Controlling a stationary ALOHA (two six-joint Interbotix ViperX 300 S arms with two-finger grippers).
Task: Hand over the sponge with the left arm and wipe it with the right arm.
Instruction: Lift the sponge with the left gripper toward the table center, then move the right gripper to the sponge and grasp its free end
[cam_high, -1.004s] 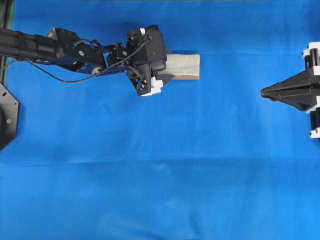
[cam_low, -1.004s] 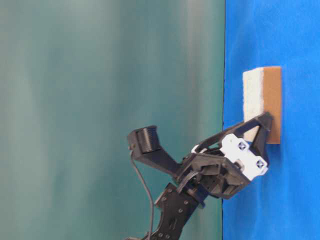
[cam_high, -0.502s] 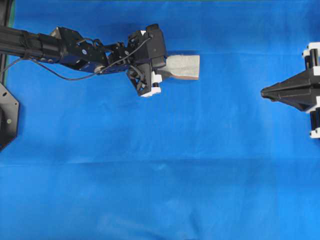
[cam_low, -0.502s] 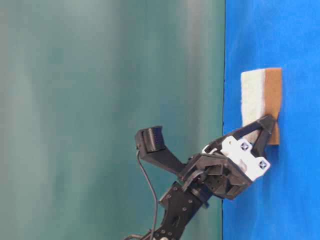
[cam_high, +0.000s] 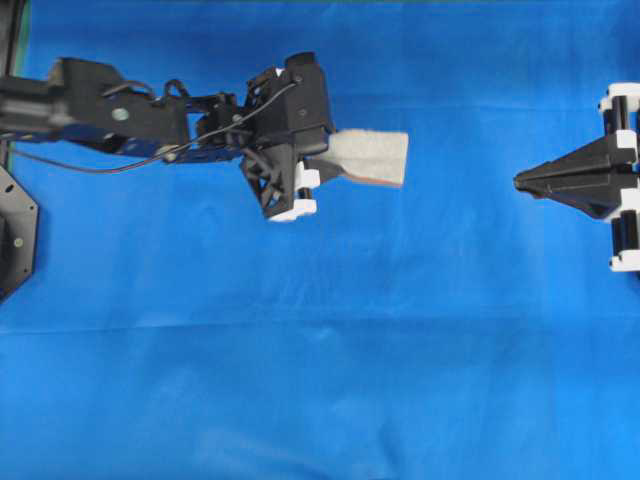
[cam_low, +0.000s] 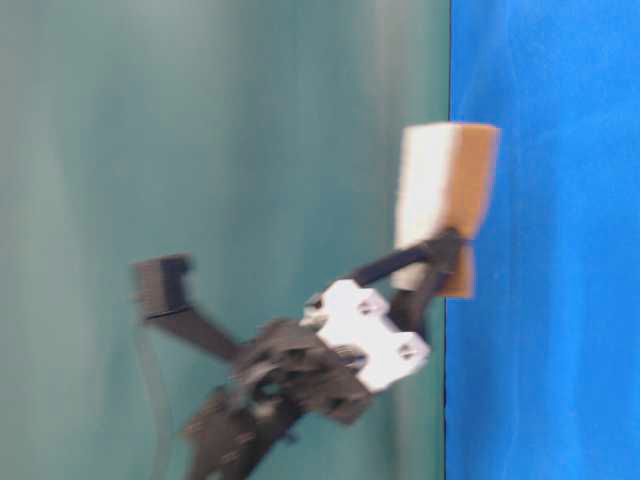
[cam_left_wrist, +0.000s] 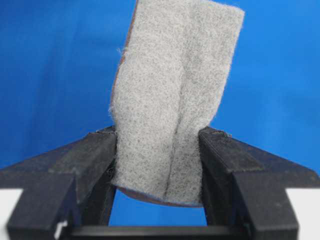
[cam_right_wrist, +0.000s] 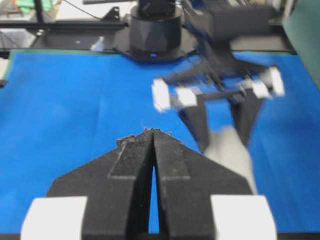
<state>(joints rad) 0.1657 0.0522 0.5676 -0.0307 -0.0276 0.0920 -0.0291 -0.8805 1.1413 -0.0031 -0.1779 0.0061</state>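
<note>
No writing or label can be read anywhere. The sponge (cam_high: 368, 157) is pinched at one end between the fingers of the left gripper (cam_high: 335, 160), its grey-white face up and its orange-tan layer underneath. Its long axis runs along the gripper's reach, with the free end pointing toward the right gripper (cam_high: 522, 181). In the table-level view the sponge (cam_low: 440, 190) hangs clear of the blue desk (cam_high: 320, 380). Open blue cloth lies between the sponge's free end and the right gripper, whose fingers (cam_right_wrist: 150, 165) are pressed together on nothing, well apart from the sponge.
</note>
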